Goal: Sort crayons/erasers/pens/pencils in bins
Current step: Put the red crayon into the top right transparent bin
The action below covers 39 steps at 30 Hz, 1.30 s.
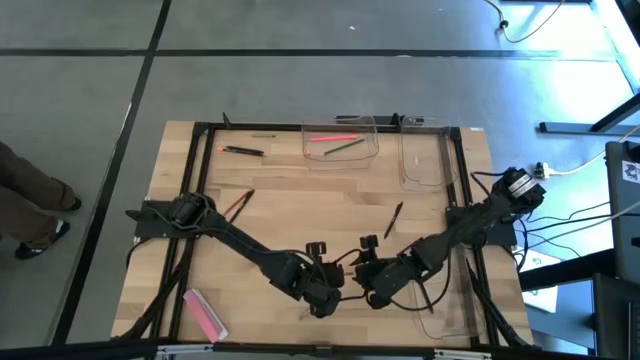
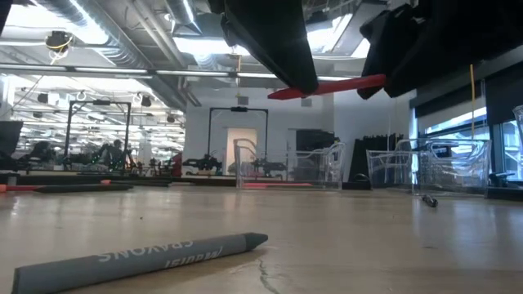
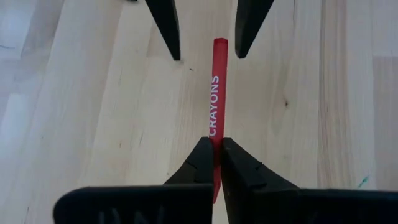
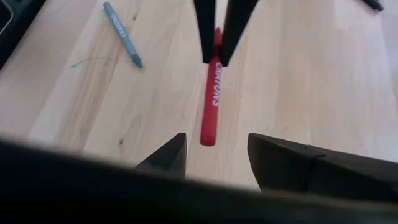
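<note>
A red crayon hangs above the wooden table near the middle of its near edge, with my left gripper shut on it. My right gripper faces it, open. Its fingers stand on either side of the crayon's flat free end without touching it. A grey-blue crayon lies flat on the table beside them. A pink eraser lies at the near left corner. Two clear bins stand along the far edge, and another bin stands at the near right. My left gripper pinches the red crayon between its two fingers, close to the end opposite the flat one. The crayon runs on forward in line with the fingers. It is lifted clear of the table and nearly level.
The far middle bin holds a red-pink stick and a green pencil. Loose on the table lie a black pen, a red pencil and a dark pen. Black frame bars run along the table's sides. A person's leg shows off the left edge.
</note>
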Available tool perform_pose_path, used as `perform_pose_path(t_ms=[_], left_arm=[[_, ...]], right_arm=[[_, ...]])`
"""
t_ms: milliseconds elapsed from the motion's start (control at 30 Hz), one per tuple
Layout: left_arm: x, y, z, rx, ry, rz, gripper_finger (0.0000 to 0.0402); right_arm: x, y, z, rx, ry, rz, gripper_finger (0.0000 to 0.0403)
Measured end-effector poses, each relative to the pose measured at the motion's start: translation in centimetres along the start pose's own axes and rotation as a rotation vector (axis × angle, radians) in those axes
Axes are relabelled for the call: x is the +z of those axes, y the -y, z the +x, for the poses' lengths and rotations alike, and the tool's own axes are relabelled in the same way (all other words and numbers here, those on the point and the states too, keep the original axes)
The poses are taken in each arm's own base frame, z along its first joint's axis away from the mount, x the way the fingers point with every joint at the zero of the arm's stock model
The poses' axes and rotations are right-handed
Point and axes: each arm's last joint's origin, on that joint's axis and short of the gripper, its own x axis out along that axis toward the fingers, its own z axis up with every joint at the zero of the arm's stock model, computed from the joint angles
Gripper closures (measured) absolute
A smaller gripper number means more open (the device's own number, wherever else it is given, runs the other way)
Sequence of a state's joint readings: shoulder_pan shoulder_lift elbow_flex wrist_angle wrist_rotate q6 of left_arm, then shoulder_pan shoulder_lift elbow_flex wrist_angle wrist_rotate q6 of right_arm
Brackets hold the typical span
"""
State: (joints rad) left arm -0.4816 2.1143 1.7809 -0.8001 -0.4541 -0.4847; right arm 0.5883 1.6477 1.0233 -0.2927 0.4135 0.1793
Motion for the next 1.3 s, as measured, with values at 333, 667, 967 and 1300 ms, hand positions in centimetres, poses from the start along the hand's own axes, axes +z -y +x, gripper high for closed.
perform_pose_path(t_ms=[333, 667, 967, 1300], left_arm=[[0.0, 0.0, 0.0, 0.0, 0.0, -0.001, 0.0401], [0.0, 0.0, 0.0, 0.001, 0.001, -0.001, 0.0401], [0.0, 0.0, 0.0, 0.003, 0.002, -0.002, 0.0401], [0.0, 0.0, 0.0, 0.003, 0.002, -0.005, 0.0401]], right_arm=[[0.2, -0.2, 0.8, 0.021, 0.019, -0.014, 0.023], [0.1, 0.3, 1.2, 0.011, 0.01, -0.001, 0.0265], [0.3, 0.3, 1.2, 0.012, 0.02, 0.004, 0.032], [0.3, 0.3, 1.2, 0.013, 0.021, 0.005, 0.0362]])
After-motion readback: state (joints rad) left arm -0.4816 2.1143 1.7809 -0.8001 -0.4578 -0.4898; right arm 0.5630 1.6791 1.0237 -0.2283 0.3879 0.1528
